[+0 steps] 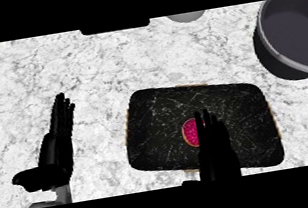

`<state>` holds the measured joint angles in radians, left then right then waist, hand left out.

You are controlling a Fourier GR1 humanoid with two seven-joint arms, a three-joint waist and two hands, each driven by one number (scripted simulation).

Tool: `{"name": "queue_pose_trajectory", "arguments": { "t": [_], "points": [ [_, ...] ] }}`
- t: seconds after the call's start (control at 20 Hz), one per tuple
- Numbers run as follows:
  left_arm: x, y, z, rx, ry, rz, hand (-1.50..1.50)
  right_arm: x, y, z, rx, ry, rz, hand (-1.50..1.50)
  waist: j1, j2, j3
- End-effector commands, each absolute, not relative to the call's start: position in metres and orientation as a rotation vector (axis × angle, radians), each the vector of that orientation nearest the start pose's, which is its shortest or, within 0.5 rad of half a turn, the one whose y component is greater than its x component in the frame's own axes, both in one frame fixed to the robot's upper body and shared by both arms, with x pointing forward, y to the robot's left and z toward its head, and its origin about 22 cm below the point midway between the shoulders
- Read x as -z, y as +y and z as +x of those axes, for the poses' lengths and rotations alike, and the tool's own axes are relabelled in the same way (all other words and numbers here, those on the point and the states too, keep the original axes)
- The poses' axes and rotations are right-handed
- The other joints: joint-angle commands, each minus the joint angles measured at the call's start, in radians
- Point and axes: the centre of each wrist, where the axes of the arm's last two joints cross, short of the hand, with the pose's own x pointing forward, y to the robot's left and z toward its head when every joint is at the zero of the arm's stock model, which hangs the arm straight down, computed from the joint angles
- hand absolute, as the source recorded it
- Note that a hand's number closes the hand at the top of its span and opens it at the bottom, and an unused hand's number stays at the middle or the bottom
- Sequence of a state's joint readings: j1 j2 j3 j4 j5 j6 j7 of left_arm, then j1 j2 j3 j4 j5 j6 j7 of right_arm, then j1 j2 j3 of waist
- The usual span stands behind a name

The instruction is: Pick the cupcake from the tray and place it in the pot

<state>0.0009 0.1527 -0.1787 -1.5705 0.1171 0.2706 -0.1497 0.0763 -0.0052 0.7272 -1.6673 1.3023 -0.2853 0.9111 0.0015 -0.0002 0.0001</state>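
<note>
Marble counter [107, 68], white with grey veining. Dark tray [159, 120] lies at lower centre, slightly rotated. Grey pot [285, 62] at upper right edge, well apart from the tray, partly cut off by the frame. Left hand [55, 147] rests on the counter left of the tray, fingers straight, holding nothing. Right hand [216, 152] over the tray, fingers extended, released. Cupcake [189, 132] on the tray, pink top showing just left of the right fingers; contact possibly, cannot confirm from this angle
</note>
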Motion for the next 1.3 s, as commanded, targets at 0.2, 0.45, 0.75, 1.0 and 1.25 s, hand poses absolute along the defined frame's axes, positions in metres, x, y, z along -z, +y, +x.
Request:
{"name": "queue_pose_trajectory", "arguments": {
  "t": [0.2,0.45,0.75,1.0,1.25],
  "points": [
    [0.003,0.229,0.234,-0.033,-1.703,0.099,0.00,0.002,-0.075,0.186,-0.678,-1.201,-0.985,-1.50,0.000,0.000,0.000],
    [-0.008,0.217,0.241,-0.018,-1.705,0.098,0.00,0.002,-0.075,0.206,-0.707,-1.324,-1.129,1.50,0.001,0.000,0.000],
    [0.013,0.224,0.251,-0.028,-1.695,0.108,0.00,0.002,-0.075,0.206,-0.705,-1.359,-1.193,1.50,-0.002,0.000,0.000],
    [-0.029,0.213,0.261,-0.046,-1.697,0.119,0.00,-0.007,-0.098,0.188,-0.714,-1.380,-1.235,1.50,-0.006,-0.001,0.000],
    [-0.019,0.227,0.248,-0.012,-1.731,0.074,0.00,0.019,-0.122,0.175,-1.310,-1.511,-0.920,1.50,0.044,0.012,0.001]
  ]
}}
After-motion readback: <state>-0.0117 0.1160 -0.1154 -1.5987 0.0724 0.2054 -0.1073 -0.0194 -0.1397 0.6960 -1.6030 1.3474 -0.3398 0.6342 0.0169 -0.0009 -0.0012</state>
